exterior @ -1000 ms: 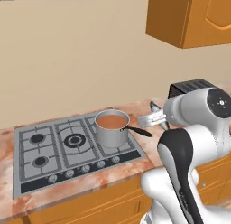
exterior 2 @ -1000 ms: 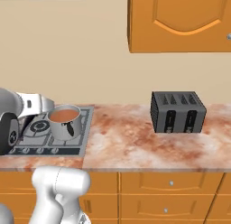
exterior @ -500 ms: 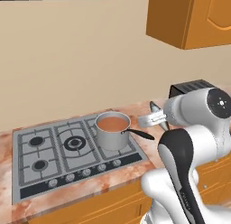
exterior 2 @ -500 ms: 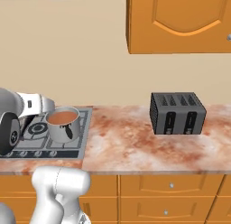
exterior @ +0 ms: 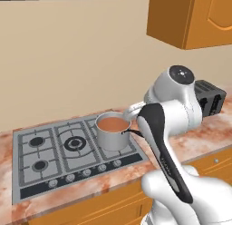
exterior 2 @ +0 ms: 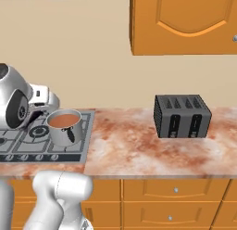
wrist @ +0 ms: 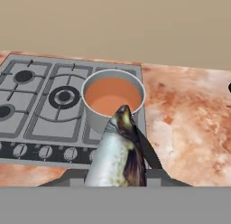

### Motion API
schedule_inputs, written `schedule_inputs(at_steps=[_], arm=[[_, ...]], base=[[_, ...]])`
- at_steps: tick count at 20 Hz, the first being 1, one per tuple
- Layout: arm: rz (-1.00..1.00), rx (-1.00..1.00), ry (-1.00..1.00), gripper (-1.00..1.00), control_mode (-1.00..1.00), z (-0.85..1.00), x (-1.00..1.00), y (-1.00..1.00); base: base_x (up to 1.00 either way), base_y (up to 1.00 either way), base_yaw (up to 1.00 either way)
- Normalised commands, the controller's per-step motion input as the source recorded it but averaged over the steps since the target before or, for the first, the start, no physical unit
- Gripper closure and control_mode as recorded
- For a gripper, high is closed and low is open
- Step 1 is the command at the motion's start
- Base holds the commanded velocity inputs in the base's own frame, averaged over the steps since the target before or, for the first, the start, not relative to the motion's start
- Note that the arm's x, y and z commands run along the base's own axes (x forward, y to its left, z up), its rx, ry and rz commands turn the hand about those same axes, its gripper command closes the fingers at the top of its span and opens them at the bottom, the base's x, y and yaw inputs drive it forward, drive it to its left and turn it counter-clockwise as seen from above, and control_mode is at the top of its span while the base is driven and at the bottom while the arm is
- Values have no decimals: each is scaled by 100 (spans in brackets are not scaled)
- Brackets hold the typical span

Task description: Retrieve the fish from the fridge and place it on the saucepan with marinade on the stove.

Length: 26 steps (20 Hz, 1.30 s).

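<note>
Silvery fish [wrist: 116,155] clamped in the pincer [wrist: 118,175] near saucepan [wrist: 113,101]

Beige wall [exterior 2: 92,53], orange cabinets [exterior 2: 185,22], marble counter [exterior 2: 139,150].

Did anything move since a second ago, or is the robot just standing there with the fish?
The arm moved in both base views; the things themselves did not move. The gripper stays shut on the fish, aimed at the saucepan. The saucepan with its marinade sits on the same spot of the stove, and the toaster stays put.
</note>
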Motion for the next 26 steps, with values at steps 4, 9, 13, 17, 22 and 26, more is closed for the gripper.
schedule_inputs(at_steps=[4, 9, 13, 17, 22, 26], arm=[[0, 0, 17, 100, -100, -18, 7, 1], [-1, -3, 0, 100, -100, -11, 35, 8], [-6, -1, 2, 100, -100, -25, 79, 27], [-6, 0, 8, 100, -100, -47, 85, 32], [-4, 0, 6, 100, -100, -56, 76, 12], [0, 0, 5, 100, -100, -53, 41, 0]], base=[[0, 0, 0], [0, 0, 0], [0, 0, 0], [0, 0, 0], [0, 0, 0], [0, 0, 0]])
